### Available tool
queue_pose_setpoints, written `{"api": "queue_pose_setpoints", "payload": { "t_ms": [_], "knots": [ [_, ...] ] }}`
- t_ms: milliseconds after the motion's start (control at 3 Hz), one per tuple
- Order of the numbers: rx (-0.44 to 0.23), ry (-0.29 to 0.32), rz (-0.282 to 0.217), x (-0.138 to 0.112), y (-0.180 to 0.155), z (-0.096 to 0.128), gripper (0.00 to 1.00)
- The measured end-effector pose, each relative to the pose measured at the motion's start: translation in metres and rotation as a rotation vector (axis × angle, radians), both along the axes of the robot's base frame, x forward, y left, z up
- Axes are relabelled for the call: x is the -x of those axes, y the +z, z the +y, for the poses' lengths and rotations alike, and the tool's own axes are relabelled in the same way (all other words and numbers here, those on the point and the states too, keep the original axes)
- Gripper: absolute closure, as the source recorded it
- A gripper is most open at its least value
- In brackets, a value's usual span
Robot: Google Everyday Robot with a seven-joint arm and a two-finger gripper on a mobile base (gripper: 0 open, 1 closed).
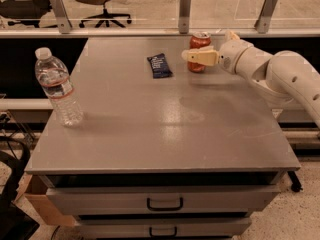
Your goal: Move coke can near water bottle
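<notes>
The coke can [201, 40], red with a silver top, stands upright at the far right of the grey table [150, 129]. My gripper [193, 49] reaches in from the right at the can's height. It is open, with the near finger [200, 57] crossing in front of the can's lower half and the other finger visible to the right of the can. The water bottle [58, 87], clear with a white cap and a reddish band, stands upright near the table's left edge, far from the can.
A dark blue snack packet [159, 65] lies flat just left of the can. A glass rail on metal posts [185, 11] runs along the table's far edge. Drawers [164, 202] are below the front edge. My white arm [285, 76] hangs over the right side.
</notes>
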State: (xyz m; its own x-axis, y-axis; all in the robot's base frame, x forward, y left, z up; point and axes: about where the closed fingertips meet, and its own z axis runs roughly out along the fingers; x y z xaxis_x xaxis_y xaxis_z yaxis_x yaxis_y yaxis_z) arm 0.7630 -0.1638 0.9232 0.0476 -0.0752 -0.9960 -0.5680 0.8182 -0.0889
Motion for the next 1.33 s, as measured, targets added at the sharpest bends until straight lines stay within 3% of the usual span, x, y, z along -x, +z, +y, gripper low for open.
{"api": "queue_pose_setpoints", "payload": {
  "t_ms": [333,667,1333],
  "knots": [
    [-0.027,0.011,0.017,-0.01,0.005,0.012,0.0],
    [-0.023,0.023,0.044,-0.019,0.006,0.025,0.16],
    [-0.024,0.031,0.047,-0.021,0.005,0.031,0.65]
  ]
}}
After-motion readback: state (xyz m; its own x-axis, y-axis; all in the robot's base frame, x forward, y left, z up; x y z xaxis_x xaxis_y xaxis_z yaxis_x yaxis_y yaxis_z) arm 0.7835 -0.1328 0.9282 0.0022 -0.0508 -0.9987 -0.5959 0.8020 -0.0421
